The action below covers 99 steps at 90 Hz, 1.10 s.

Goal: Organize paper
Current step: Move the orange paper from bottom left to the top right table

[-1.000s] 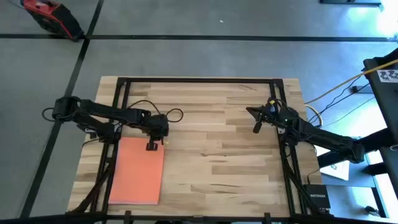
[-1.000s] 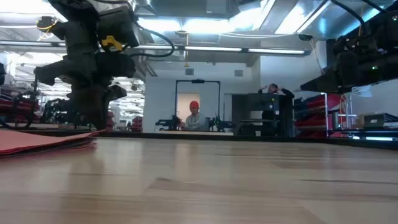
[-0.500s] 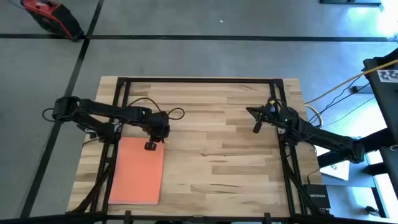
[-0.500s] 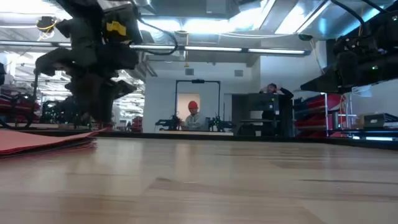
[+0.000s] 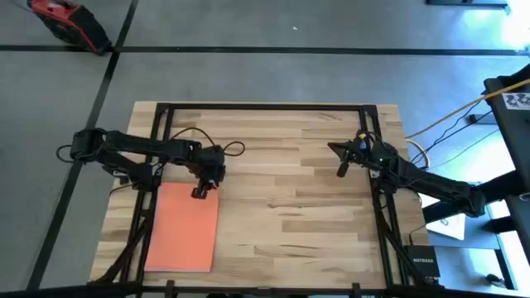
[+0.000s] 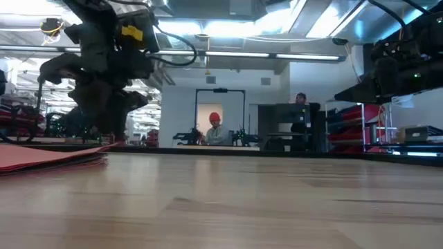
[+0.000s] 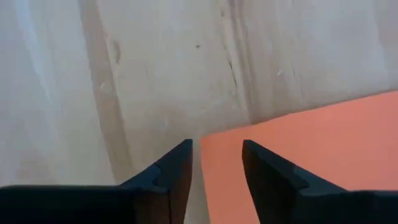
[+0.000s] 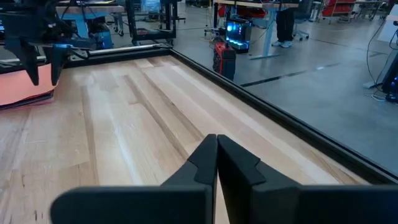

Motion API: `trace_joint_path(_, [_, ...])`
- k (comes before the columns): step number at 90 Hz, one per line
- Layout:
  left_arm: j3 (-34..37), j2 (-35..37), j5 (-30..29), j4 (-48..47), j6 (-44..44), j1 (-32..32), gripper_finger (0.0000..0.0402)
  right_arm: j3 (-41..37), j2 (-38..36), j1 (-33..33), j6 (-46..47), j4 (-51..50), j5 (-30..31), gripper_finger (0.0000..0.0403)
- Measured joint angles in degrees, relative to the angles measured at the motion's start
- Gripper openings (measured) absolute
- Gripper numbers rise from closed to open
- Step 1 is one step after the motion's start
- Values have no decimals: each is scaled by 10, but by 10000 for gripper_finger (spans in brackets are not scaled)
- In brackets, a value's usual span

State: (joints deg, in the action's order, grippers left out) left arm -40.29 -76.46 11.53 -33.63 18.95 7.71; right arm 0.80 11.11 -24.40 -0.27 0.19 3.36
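- Paper (image 5: 183, 225): a flat orange rectangular stack lying at the table's (image 5: 290, 165) left front, smooth against pale wood grain.
- My left gripper (image 5: 199, 193) hovers over its far right corner, fingers (image 7: 174, 171) narrowly parted.
- My right gripper (image 5: 341, 170) waits far right, fingers pressed together.

Orange paper (image 5: 182, 225) on a pale, streaky wooden table (image 5: 290, 199), black frame around its edges; both arms dark, the floor plain grey.
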Motion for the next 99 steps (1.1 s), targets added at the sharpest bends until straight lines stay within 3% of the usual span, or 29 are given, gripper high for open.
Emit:
trace_joint_path(49, [1, -52, 0, 27, 10, 3, 124, 0, 0, 0, 0, 0, 0, 0])
trace_joint_path(59, [1, -51, 0, 27, 10, 3, 96, 0, 0, 0, 0, 0, -1, 0])
trace_joint_path(75, [1, -51, -5, 26, 18, 2, 13, 0, 0, 0, 0, -2, -10, 0])
trace_joint_path(99, [1, -51, -19, 46, 23, 3, 0, 0, 0, 0, 0, -2, -10, 0])
